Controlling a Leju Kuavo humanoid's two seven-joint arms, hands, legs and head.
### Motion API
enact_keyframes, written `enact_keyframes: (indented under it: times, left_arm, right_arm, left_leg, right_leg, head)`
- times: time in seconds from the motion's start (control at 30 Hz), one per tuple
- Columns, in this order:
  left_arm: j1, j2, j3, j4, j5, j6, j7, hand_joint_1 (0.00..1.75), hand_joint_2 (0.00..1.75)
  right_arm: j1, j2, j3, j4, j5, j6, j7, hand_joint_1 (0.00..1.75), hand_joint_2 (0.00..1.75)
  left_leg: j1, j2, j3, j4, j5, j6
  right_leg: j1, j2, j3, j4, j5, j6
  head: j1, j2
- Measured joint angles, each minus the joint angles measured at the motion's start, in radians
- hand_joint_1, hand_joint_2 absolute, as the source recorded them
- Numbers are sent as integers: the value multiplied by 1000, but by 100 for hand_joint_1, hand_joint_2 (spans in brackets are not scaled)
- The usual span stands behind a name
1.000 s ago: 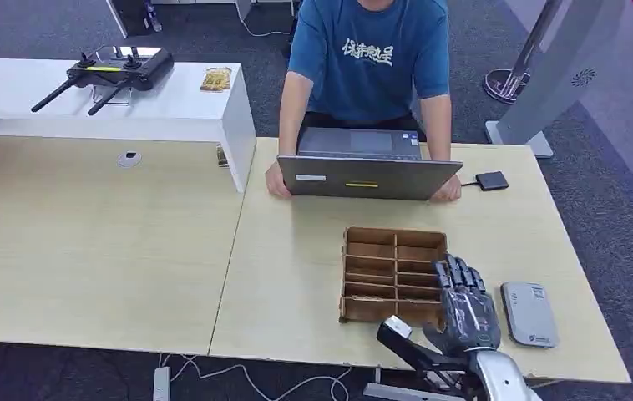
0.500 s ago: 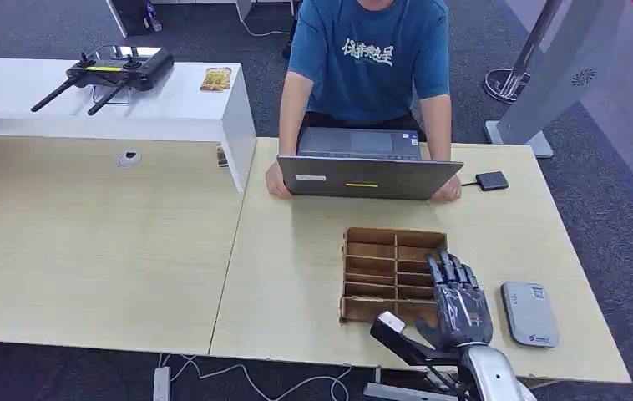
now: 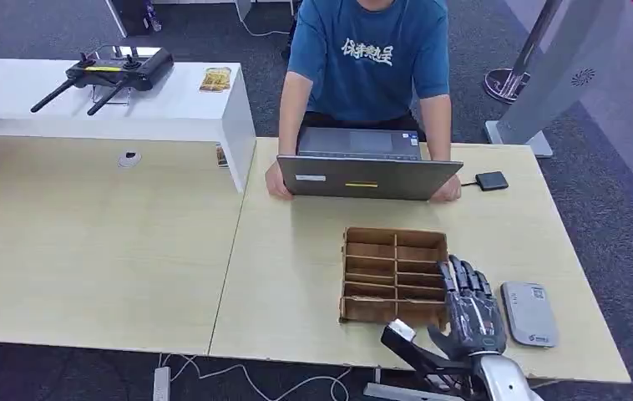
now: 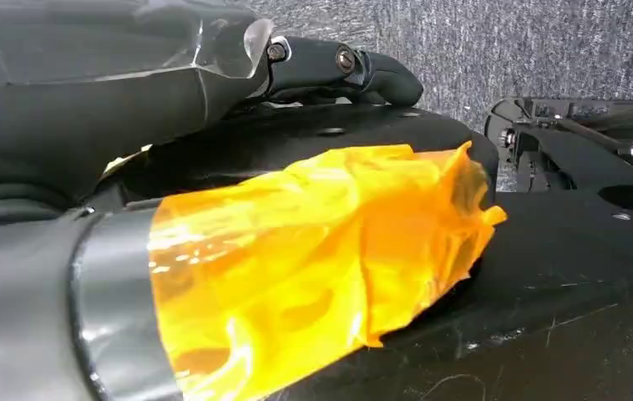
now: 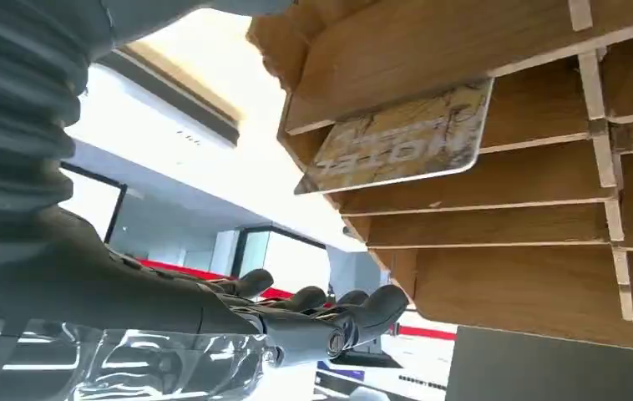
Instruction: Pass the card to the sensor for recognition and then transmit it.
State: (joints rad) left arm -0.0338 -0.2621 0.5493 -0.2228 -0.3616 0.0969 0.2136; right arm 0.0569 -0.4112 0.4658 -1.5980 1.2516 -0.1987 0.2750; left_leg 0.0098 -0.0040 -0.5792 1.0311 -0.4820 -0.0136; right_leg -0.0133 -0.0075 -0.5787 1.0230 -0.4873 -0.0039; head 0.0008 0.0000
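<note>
In the head view, the right hand [image 3: 472, 305] hovers just right of the near right corner of the brown wooden compartment rack [image 3: 394, 274] on the pale wooden table [image 3: 296, 259], its fingers stretched out and slightly apart, holding nothing. A flat grey card sensor [image 3: 529, 313] lies on the table just right of the hand, near the table's right edge. At the far side, a person in a blue T-shirt [image 3: 369, 58] rests both hands on a grey laptop [image 3: 369, 175], with a small black box [image 3: 491, 180] to its right. Bare tabletop lies between the laptop and the rack, and more to the rack's left.

The right wrist view adds a beige patterned card [image 5: 403, 138] lying in a slot of the rack, one corner jutting past the slot's edge. The dark fingers [image 5: 330, 313] stand apart from the card.

In the left wrist view, the left hand [image 4: 171, 75] sits by dark robot parts wrapped in orange tape [image 4: 313, 251]; its finger state cannot be told.
</note>
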Motion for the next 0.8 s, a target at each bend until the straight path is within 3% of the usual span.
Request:
enact_keyframes:
  times: [0.8]
  left_arm:
    - [0, 0, 10, -1, -24, -3, 0, 0, 0]
  right_arm:
    - [-57, 5, 12, 48, -36, 25, -23, 0, 175]
  left_leg:
    - [0, 0, 0, 0, 0, 0]
  right_leg:
    - [0, 0, 0, 0, 0, 0]
  head:
    - [0, 0]
